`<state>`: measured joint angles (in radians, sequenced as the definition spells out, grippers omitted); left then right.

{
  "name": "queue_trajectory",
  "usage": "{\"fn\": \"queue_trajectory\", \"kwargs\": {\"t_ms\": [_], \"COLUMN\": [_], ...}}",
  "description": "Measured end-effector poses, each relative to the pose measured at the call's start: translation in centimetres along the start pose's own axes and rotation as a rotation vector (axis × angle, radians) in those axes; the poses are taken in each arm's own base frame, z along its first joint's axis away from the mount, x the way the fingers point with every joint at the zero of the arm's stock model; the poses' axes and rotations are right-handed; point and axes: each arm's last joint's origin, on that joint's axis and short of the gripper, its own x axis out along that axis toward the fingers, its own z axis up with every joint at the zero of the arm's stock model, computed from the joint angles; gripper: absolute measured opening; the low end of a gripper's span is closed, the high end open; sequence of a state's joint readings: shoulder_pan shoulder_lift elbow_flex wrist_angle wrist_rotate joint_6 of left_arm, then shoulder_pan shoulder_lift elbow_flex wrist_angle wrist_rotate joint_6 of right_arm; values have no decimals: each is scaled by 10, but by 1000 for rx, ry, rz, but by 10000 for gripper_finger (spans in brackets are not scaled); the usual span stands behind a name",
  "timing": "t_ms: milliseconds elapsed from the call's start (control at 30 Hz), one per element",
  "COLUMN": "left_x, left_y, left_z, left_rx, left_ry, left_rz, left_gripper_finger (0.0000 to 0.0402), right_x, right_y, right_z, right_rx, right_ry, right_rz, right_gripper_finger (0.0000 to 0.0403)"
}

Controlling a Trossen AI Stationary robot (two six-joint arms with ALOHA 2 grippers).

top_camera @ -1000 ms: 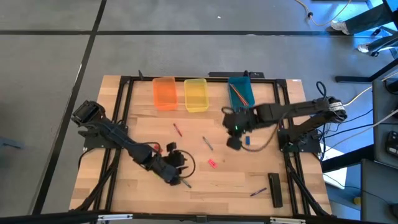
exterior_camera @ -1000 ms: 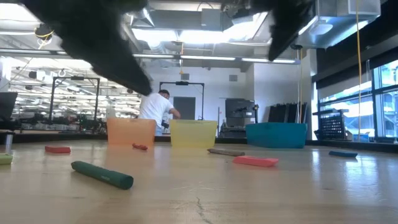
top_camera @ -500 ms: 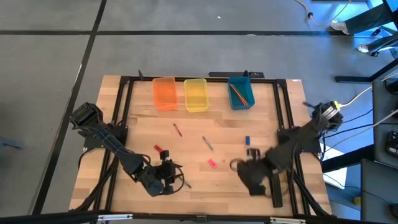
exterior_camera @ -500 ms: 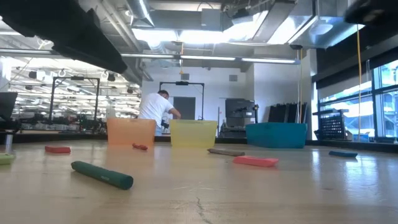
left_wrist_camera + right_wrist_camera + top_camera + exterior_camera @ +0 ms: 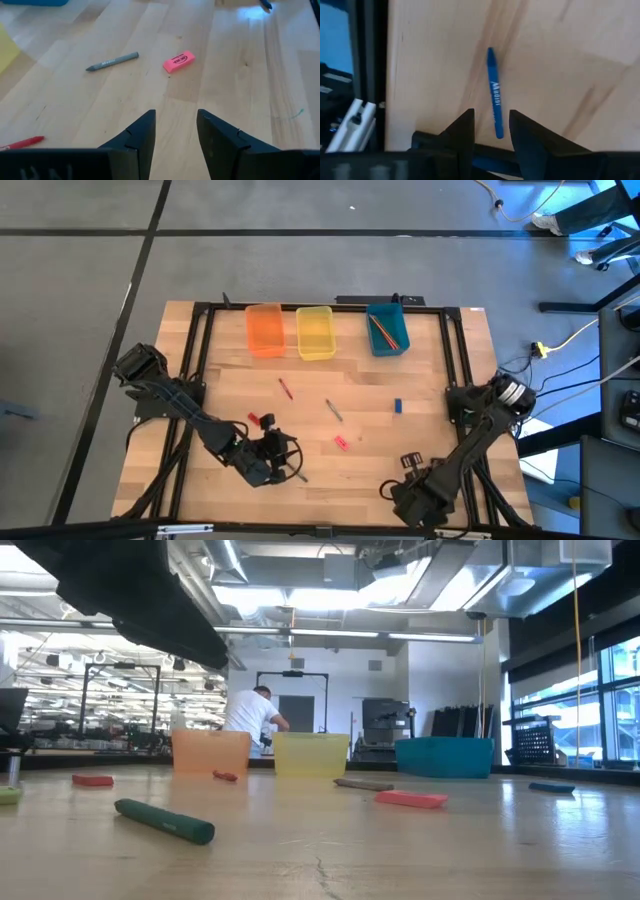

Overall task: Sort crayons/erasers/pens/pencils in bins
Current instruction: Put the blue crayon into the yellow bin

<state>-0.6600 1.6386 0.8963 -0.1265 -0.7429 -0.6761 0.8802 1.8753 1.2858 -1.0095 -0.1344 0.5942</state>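
Three bins stand at the far edge: orange (image 5: pixel 265 330), yellow (image 5: pixel 316 332), and teal (image 5: pixel 387 328) with an orange pencil inside. My left gripper (image 5: pixel 288 455) is open and empty above the table, short of the pink eraser (image 5: pixel 178 61) and grey crayon (image 5: pixel 112 61). My right gripper (image 5: pixel 408 485) is open near the front edge. Its fingers stand on either side of the near end of a blue crayon (image 5: pixel 494 92) lying flat on the wood. I cannot tell whether they touch it. A dark green crayon (image 5: pixel 165 820) lies near the front.
A red eraser (image 5: pixel 255 419), a pink-red stick (image 5: pixel 285 388) and a blue eraser (image 5: pixel 397 406) lie loose on the table. The black frame rail (image 5: pixel 370 75) runs beside the blue crayon. A person (image 5: pixel 250 715) stands in the room beyond.
My right gripper has swung from beside the teal bin toward the table's near edge and now stands low over the blue crayon. My left gripper has shifted a little toward the near edge. No object has moved.
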Motion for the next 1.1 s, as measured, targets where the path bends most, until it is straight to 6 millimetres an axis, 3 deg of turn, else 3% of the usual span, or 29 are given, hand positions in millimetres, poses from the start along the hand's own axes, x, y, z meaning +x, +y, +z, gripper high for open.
{"fn": "queue_trajectory", "kwargs": {"t_ms": [267, 533, 733, 967, 1100], "left_x": [-4, -4, -5, -5, -5], "left_y": [-4, -4, -4, -4, -5], "left_z": [-2, -2, -2, -2, -2], "left_rx": [5, 10, 7, -23, -27], "left_ry": [-3, -22, -18, -19, -23], "left_rz": [-20, 3, -4, -6, -9], "left_gripper_finger": [134, 133, 133, 133, 133], "right_x": [21, 36, 33, 15, 19], "right_y": [11, 18, 18, 21, 17], "right_z": [10, 8, 8, 9, 6], "right_rx": [-28, -79, -79, -76, -109], "right_ry": [-37, -25, -20, 8, 20], "right_rz": [17, -50, -53, -99, -152], "right_gripper_finger": [126, 126, 126, 126, 126]}}
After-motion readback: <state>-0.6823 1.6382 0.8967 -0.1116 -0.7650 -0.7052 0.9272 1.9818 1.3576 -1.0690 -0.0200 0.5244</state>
